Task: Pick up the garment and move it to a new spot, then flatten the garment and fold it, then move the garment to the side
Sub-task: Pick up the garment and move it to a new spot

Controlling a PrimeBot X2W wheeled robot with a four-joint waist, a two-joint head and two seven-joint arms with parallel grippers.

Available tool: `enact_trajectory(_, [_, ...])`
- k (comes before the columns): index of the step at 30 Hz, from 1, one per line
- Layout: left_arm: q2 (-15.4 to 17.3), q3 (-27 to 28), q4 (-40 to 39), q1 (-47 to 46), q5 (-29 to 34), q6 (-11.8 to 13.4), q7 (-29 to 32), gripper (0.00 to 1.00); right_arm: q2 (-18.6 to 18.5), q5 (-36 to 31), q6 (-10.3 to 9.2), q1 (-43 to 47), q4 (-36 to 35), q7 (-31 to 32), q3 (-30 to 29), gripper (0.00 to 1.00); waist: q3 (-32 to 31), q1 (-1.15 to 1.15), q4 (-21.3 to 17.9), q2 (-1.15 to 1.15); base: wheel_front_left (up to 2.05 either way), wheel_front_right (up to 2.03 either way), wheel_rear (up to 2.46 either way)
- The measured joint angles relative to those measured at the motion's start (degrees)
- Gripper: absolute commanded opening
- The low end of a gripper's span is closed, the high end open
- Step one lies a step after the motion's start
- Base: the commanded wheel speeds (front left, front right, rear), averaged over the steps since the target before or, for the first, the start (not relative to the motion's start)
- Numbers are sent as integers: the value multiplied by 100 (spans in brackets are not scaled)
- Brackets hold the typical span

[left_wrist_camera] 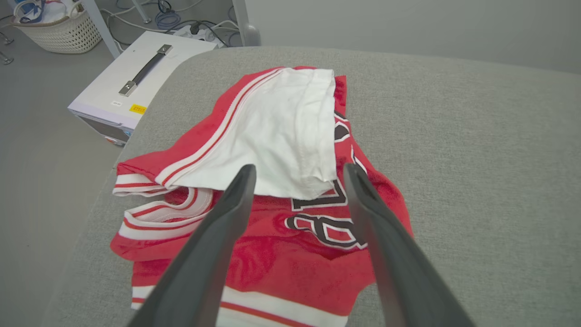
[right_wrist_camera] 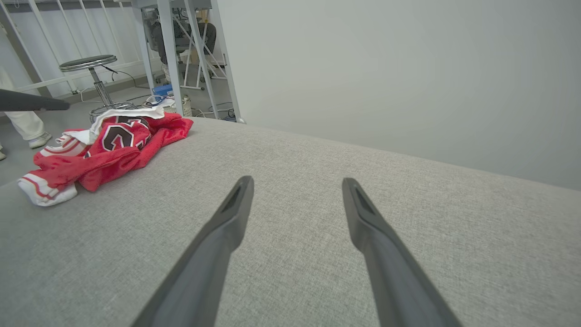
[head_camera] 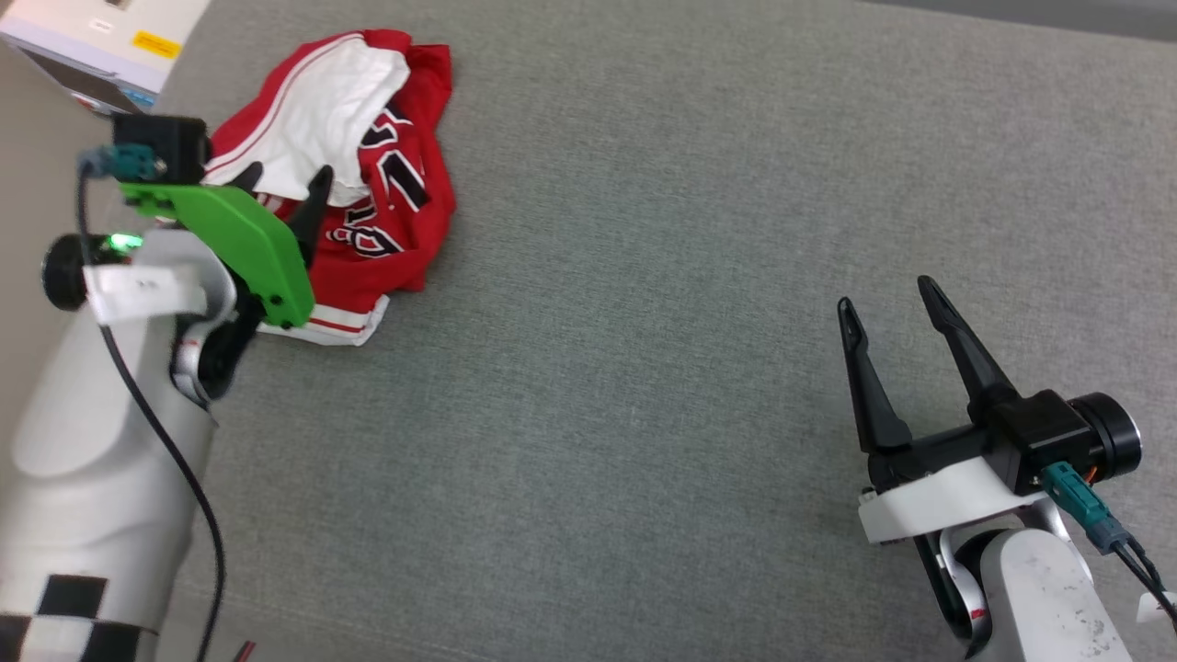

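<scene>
Left hand (head_camera: 286, 172) spread wide, tilted over crumpled garment (head_camera: 405, 230), right hand (head_camera: 885, 292) also spread, well apart

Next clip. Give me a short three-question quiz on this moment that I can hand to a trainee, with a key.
1. True or false: the left claw is shut on the jersey.
2. Where does the jersey lie on the grey surface? A. near its left edge; B. at its middle; C. at its right edge.
3. Which claw stands over bare surface, apart from the jersey?
Key: 1. False, it is open above the jersey. 2. A. 3. The right claw.
</scene>
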Motion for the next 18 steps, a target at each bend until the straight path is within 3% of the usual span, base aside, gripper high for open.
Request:
enact_trajectory(2, [319, -204, 47, -317, -602, 0, 549, 100, 3, -24, 0, -70, -14, 0, -34, 100, 179, 0, -127, 0, 0, 0, 0])
enact_trajectory(7, [998, -624, 194, -833, -1213, -1, 1223, 100, -3, -24, 0, -191, -51, 0, -27, 100, 534, 0, -394, 0, 0, 0, 0])
enact_trajectory(18, [1423, -1102, 657, -1194, -2346, -1, 1658, 100, -1, -25, 0, -385, -47, 0, 49, 100, 1145, 0, -895, 0, 0, 0, 0])
